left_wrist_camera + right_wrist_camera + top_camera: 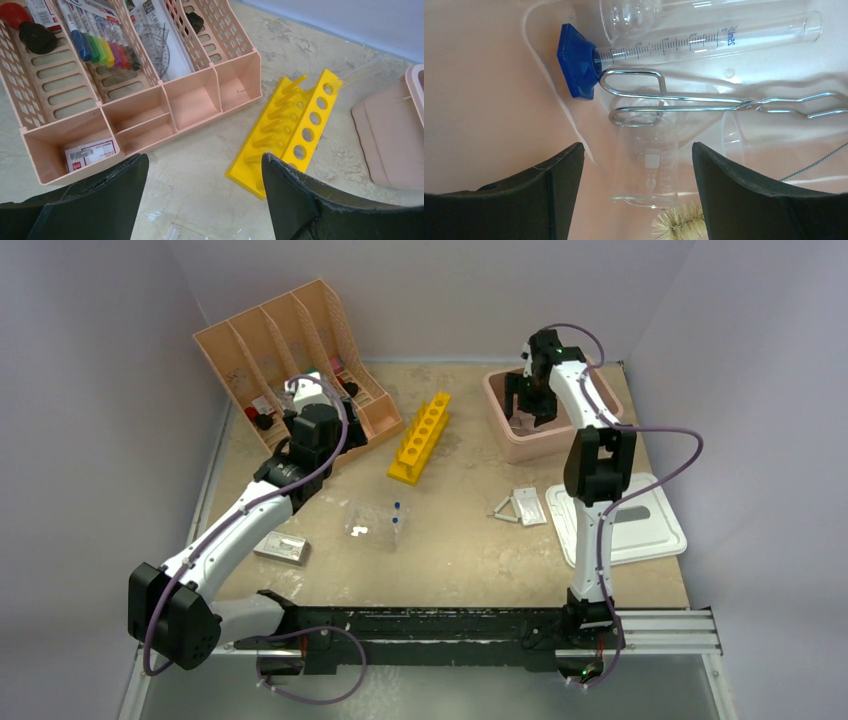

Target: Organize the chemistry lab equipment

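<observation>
My right gripper (638,150) hangs open inside the pink tub (540,452), holding nothing. Below it lie a clear 100 ml beaker (651,165), metal tongs (684,102), a bristle brush (679,220), a blue-based graduated cylinder (704,42) and a round flask (629,17). My left gripper (205,160) is open and empty above bare table, between the peach organizer (190,107) and a yellow test-tube rack (295,135). On the table lie a clear bag of blue-tipped pipettes (375,523), a small grey box (280,547), a wire triangle (503,508) and a white packet (530,507).
The tub's white lid (640,525) lies at the right, beside the right arm. The organizer (290,350) holds markers, a red-and-black item and a packet. Grey walls close in the left, back and right sides.
</observation>
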`<state>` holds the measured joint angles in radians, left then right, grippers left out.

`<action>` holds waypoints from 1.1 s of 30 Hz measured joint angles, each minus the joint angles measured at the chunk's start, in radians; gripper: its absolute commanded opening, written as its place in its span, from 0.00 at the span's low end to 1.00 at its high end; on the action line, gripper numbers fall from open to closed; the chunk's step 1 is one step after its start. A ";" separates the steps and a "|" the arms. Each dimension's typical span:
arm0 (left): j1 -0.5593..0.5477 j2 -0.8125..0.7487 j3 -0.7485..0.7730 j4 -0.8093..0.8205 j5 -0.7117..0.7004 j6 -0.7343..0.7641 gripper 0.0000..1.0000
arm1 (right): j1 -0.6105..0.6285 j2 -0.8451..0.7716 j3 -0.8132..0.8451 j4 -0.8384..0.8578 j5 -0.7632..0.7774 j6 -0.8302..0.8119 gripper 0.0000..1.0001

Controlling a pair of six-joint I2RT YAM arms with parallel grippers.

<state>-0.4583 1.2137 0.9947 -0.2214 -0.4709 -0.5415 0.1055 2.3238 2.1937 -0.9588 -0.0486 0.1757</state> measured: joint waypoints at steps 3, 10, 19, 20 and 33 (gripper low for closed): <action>0.000 0.000 0.002 0.000 0.000 0.000 0.83 | 0.000 -0.004 0.000 0.014 0.000 0.000 0.81; 0.000 0.004 0.010 0.000 0.003 0.002 0.83 | 0.000 -0.084 -0.018 0.037 0.016 0.012 0.81; 0.000 0.006 0.017 0.005 0.021 0.003 0.83 | 0.000 -0.487 -0.268 0.188 0.096 0.052 0.72; 0.000 0.006 0.017 0.006 0.024 0.003 0.83 | 0.000 -0.539 -0.313 0.206 0.111 0.060 0.71; 0.000 -0.039 0.006 0.061 0.138 -0.011 0.80 | 0.000 -1.066 -0.944 0.273 0.141 0.138 0.54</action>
<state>-0.4580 1.1748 1.0008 -0.1608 -0.3332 -0.5522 0.1055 1.2575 1.2499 -0.6857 0.0921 0.3138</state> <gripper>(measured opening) 0.810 0.565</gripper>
